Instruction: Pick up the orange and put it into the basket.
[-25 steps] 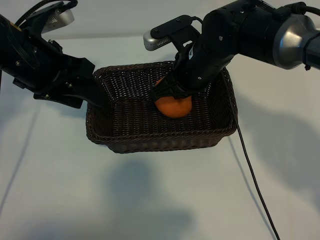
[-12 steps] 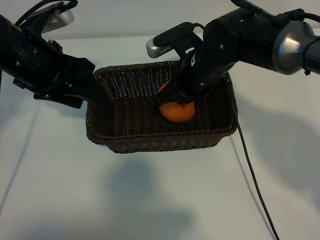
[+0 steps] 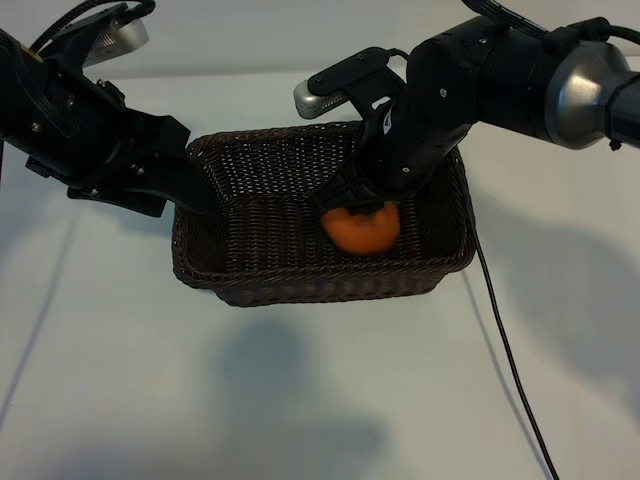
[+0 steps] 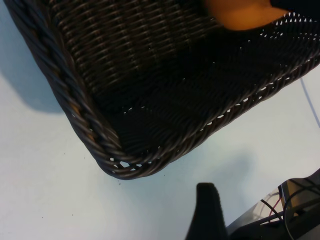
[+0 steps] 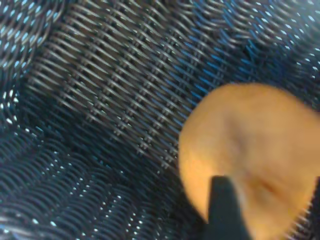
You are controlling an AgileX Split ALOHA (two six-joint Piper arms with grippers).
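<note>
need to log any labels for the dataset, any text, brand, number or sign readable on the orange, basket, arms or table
None: no readable text in any view.
The orange, the basket and the table carry no print.
A small pale mark on the right arm is too small to read.

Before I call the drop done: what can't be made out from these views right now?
- Exterior view: the right gripper covers the top of the orange, so contact or release cannot be told.
- Right wrist view: the orange is blurred and cut by the edge; only one dark finger and a sliver of the other show.
- Left wrist view: most of the orange is cut off; only one corner of the basket shows.
- Left gripper: fingertips hidden behind the basket rim.
</note>
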